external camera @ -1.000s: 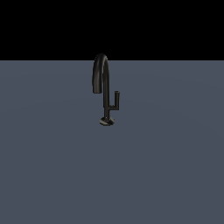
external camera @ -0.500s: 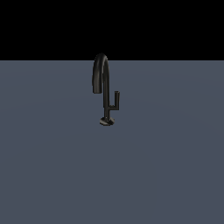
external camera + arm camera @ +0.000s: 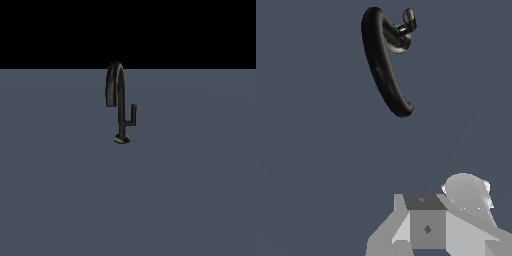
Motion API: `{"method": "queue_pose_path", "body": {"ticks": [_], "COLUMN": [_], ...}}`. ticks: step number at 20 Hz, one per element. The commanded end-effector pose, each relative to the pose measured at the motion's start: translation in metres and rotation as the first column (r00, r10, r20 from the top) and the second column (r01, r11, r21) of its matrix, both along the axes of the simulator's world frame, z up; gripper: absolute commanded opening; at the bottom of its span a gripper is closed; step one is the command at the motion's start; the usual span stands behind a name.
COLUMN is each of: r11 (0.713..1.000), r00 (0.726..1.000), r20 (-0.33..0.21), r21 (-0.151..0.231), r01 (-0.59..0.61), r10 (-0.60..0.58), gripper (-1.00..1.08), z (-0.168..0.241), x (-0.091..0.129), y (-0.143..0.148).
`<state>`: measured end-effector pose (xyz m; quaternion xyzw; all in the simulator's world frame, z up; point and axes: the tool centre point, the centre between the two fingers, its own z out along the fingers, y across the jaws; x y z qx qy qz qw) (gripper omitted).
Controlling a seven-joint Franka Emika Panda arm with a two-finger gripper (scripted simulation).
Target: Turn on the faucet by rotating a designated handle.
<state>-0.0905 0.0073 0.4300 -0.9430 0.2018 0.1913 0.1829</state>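
faucet (image 3: 119,100) upright | handle (image 3: 132,116) untouched — end effector (image 3: 428,227) well apart

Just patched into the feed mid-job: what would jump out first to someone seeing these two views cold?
The slim matte black faucet stands alone on the flat grey-blue surface, centred in the exterior view, its gooseneck spout arching toward that view's left. A short thin black L-shaped handle branches off the stem toward that view's right. In the wrist view the faucet is seen from above, and the pale grey gripper sits well clear of it, touching nothing.
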Motion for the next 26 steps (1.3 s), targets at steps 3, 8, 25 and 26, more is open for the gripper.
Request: {"method": "queue_pose_path", "body": {"ticks": [3,8,25,26], "r11": [0.994,0.975,0.776,0.757], "r00": [0.995,0.977,0.796,0.779], "r20": [-0.068,-0.151,-0.493,-0.516], "r21": [0.069,0.141,0.323,0.328], "r01": [0.079,0.173,0.542,0.565], "r10": [-0.074,-0.152,-0.351,-0.358], "gripper": [-1.0,-1.0,-1.0,-1.0], "z": [-0.015,-0.035,-0.131,-0.138], "x": [0.027,0.055,0.144,0.149], "y": [-0.003,-0.008,-0.03,-0.031]}}
